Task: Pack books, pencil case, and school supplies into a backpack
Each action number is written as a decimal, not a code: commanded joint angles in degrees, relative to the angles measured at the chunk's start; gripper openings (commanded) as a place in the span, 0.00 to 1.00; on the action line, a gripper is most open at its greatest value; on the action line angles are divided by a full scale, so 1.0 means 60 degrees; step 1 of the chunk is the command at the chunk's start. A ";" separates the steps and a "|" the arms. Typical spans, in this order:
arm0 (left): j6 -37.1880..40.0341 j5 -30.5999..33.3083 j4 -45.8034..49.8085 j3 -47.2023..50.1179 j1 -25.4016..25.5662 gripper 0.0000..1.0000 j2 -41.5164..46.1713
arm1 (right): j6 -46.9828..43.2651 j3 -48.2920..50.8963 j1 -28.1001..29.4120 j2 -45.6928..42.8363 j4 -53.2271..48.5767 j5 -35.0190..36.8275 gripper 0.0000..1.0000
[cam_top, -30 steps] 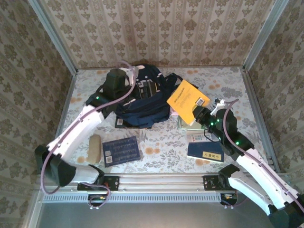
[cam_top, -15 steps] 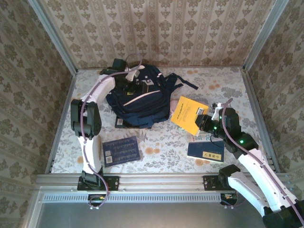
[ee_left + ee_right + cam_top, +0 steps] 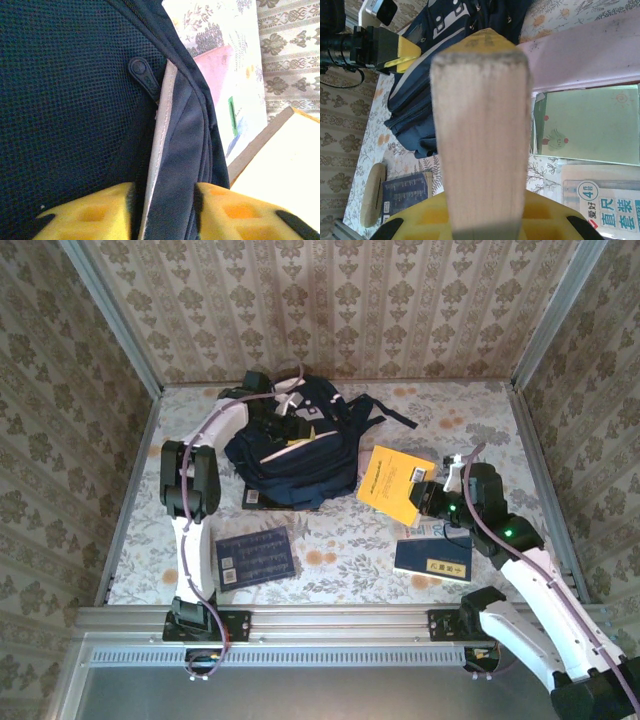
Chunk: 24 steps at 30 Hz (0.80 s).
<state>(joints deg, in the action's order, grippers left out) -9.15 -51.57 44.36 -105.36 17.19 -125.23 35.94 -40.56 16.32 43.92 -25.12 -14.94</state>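
Backpack point(image 3: 295, 455) — lying mid-tabletop point(image 3: 480, 410), left tool point(image 3: 162, 202) open around its trimmed edge. Orange-yellow book point(image 3: 395, 483) — right tool point(image 3: 430, 497) clamping it beside the backpack. Seemingly nothing packed; dark blue book point(image 3: 254, 557), navy book point(image 3: 433, 558), pink pencil case point(image 3: 585, 55) waiting outside.

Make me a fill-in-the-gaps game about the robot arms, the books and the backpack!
1. The right gripper holds the orange-yellow book, and the left gripper is open at the ____.
2. The black book lies partly ____ the backpack.
3. The dark blue book lies flat on the table near the ____ arm's base.
Missing words: backpack, under, left.
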 commanded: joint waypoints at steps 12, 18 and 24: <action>0.1140 0.0158 0.1560 -0.0733 0.0269 0.10 -0.0558 | 0.0001 -0.0331 -0.0074 -0.0122 0.0535 -0.0265 0.00; 0.1186 -0.0497 0.1633 -0.1001 0.0307 0.00 -0.0538 | 0.0078 -0.0316 -0.0093 -0.0113 0.0492 -0.0181 0.00; -0.0524 -0.0594 0.0125 -0.1367 -0.0157 0.00 0.0447 | 0.0236 -0.0456 -0.0105 -0.0114 0.0404 0.0008 0.00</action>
<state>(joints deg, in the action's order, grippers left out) -5.82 -52.01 51.20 -110.89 17.78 -128.11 36.38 -40.56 15.99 44.25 -25.12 -15.35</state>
